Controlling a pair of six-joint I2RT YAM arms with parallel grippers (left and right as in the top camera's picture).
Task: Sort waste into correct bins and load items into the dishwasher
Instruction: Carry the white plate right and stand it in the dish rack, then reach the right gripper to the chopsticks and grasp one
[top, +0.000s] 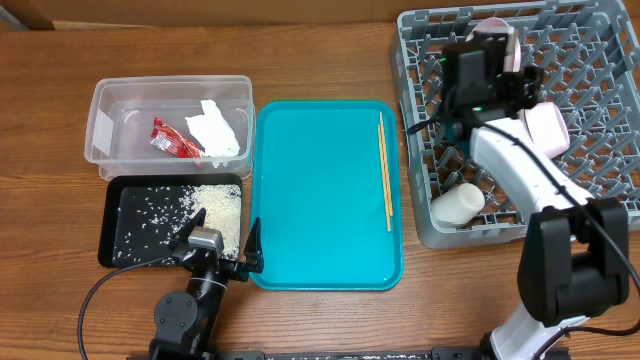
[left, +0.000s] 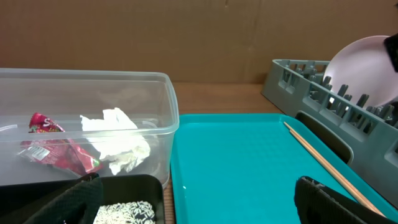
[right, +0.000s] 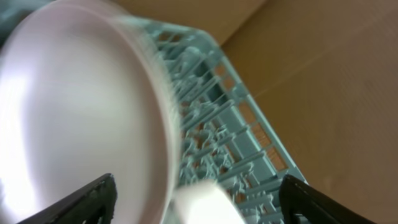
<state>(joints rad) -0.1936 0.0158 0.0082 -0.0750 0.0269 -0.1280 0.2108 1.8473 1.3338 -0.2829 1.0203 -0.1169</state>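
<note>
1. Fingers (left: 68, 202) of the left gripper (left: 198, 182): spread wide, nothing between them, touching nothing that shows. Seen from overhead, one finger hangs over the near right corner of the black tray (top: 112, 230) and the other over the near left edge of the teal tray (top: 320, 200).
2. Room around it: the teal tray's bed lies bare ahead. The wall of the clear tub (left: 168, 124) stands close on the left.
3. Right gripper (right: 198, 183): fingers (right: 74, 202) also wide apart, raised over the far middle part of the grey dish rack (top: 600, 150). The wrist view is blurred. The rim of a pink plate (right: 81, 112) runs down between the fingers, nearer the left one. Cannot tell whether it touches either. Pegs crowd the right side; there is little free space.
4. Chopsticks (top: 385, 170): lying together lengthwise along the right edge of the teal tray, just beside the rack.
5. Clear tub: beyond the black tray, left of the teal tray. It holds the red packet (top: 172, 140) and, just right of it, the crumpled napkin (top: 220, 130).
6. Black tray: rice (top: 215, 205) heaped toward its far right corner, loose grains scattered leftward.
7. Rack: a white cup (top: 458, 204) on its side at the near left corner. A pink bowl (top: 547, 125) stands on edge among the pegs, just right of the arm.
</note>
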